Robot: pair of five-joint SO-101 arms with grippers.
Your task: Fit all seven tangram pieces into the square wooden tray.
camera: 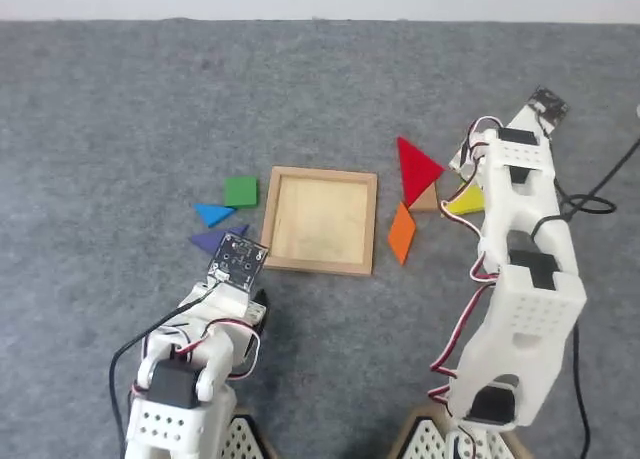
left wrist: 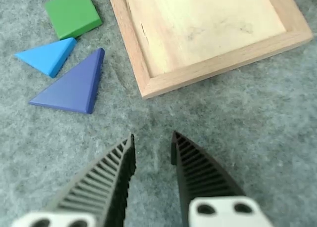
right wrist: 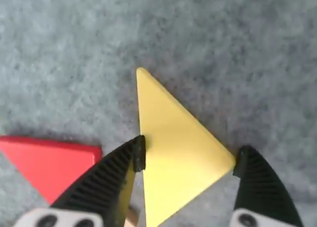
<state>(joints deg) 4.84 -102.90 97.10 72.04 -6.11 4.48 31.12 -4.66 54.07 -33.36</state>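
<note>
Grey felt worktop: right tool (right wrist: 190,155) spread around yellow triangle (right wrist: 168,133), right of empty wooden tray (camera: 325,175). Left tool (left wrist: 152,138) slightly parted, empty. Close squarely on edges, clear of red triangle (right wrist: 49,162).

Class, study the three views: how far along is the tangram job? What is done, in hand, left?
Done: nothing; no piece lies in the tray. In hand: the right tool, open, straddles the yellow triangle; the left tool is open, holding nothing. Left: all seven pieces, also the green square, light blue triangle, dark blue triangle, red triangle, orange piece, tan piece.
</note>
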